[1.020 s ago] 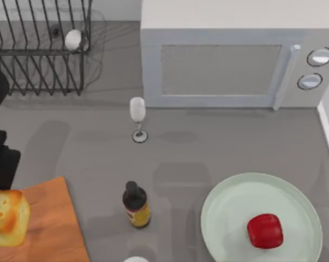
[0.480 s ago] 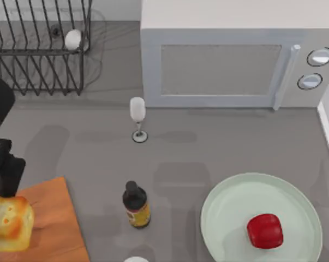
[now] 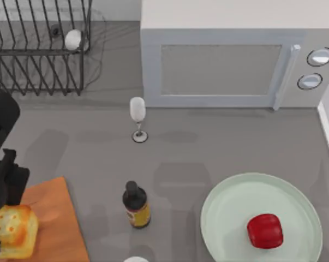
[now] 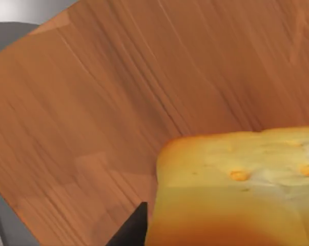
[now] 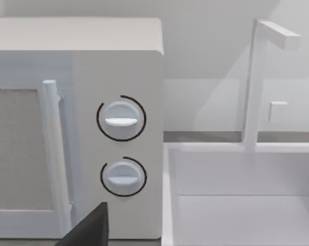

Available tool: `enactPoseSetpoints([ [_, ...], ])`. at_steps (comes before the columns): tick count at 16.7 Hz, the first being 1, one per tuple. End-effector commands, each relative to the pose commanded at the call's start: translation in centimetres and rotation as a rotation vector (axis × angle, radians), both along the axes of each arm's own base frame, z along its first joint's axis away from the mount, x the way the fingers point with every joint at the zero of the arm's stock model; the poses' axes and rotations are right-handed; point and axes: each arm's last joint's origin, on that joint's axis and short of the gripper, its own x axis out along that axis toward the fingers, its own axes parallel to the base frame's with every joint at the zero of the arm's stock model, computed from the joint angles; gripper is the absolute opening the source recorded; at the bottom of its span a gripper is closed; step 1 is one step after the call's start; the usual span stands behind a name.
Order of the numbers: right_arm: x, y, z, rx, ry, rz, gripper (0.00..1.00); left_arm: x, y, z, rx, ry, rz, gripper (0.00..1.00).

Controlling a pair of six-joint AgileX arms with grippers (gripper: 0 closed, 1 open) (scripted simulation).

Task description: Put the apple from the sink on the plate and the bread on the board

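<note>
Presently, item one: the bread (image 3: pixel 11 230), golden with a toasted, pitted top, is held over the board (image 3: pixel 58 224) at the table's lower-left corner, gripped between the fingers of the left gripper (image 3: pixel 1 218); in the left wrist view the loaf (image 4: pixel 236 189) is seen close above the grained board (image 4: pixel 118 92), with one dark fingertip (image 4: pixel 131 230) beside it, though contact between loaf and wood cannot be judged. Item two: the apple (image 3: pixel 265 231) is lodged on the plate (image 3: pixel 224 207) near the table's lower-right corner, so that half is judged complete. Step in hand, as judged: setting down of the bread. It is best lowered level until the base is borne by the wood, well inside the board's edges, released only then, and the fingers lifted straight up so the chunk is not tipped. Items beyond: a dark bottle (image 3: pixel 136 204), a wine glass (image 3: pixel 137 117), a wire rack (image 3: pixel 41 49), a microwave (image 3: pixel 229 54). The right gripper's state cannot be told; the microwave dials (image 5: pixel 121 119) and the sink (image 5: pixel 246 195) are faced by its wrist camera.
</note>
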Motion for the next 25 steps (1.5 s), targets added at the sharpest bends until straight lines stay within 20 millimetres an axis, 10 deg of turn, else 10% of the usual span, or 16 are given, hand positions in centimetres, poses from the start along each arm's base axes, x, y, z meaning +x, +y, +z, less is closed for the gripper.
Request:
enactPoseSetpoints([
  [3, 0.00, 0.00, 0.00, 0.000, 0.000, 0.000, 1.00, 0.00, 0.00, 0.00, 0.000, 0.000, 0.000, 0.00],
  [16, 0.00, 0.00, 0.00, 0.000, 0.000, 0.000, 1.00, 0.00, 0.00, 0.00, 0.000, 0.000, 0.000, 0.98],
  [25, 0.00, 0.00, 0.00, 0.000, 0.000, 0.000, 1.00, 0.01, 0.01, 0.02, 0.000, -0.001, 0.000, 1.00],
])
